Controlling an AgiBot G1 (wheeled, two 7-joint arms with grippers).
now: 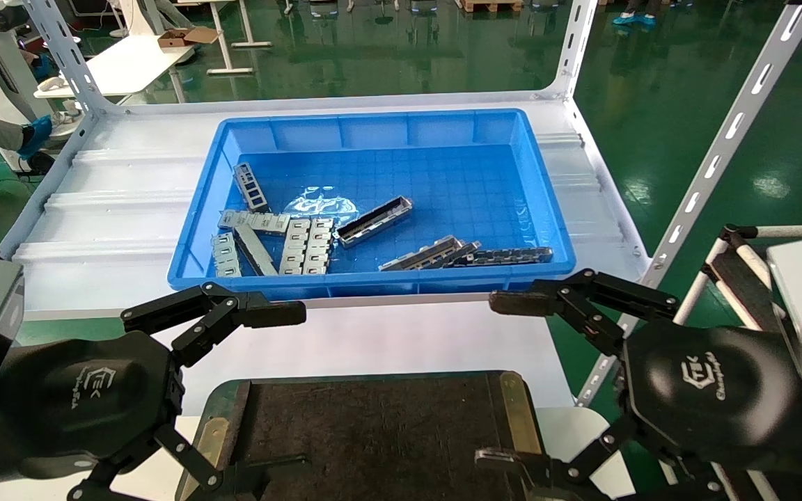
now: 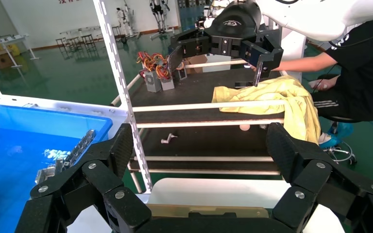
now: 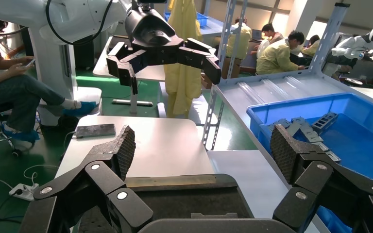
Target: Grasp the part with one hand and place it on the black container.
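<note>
The part (image 1: 373, 221), a grey channel bar with raised silver edges and a dark inside, lies loose in the middle of the blue bin (image 1: 373, 284). The black container (image 1: 373, 431) is a rough black tray with brass side strips, low in the head view between my two grippers. My right gripper (image 1: 505, 381) hangs open and empty over the tray's right edge, short of the bin. My left gripper (image 1: 282, 386) is open and empty over the tray's left edge. Each wrist view shows its own wide-open fingers, left (image 2: 201, 150) and right (image 3: 204, 148), above the tray's brass strip (image 2: 204, 211).
In the bin also lie a similar grey bar (image 1: 431, 254), a darker thin strip (image 1: 509, 256) and several flat slotted plates (image 1: 303, 243). White slotted shelf posts (image 1: 714, 160) stand at the shelf corners. A cart with a yellow cloth (image 2: 277, 97) stands to the right.
</note>
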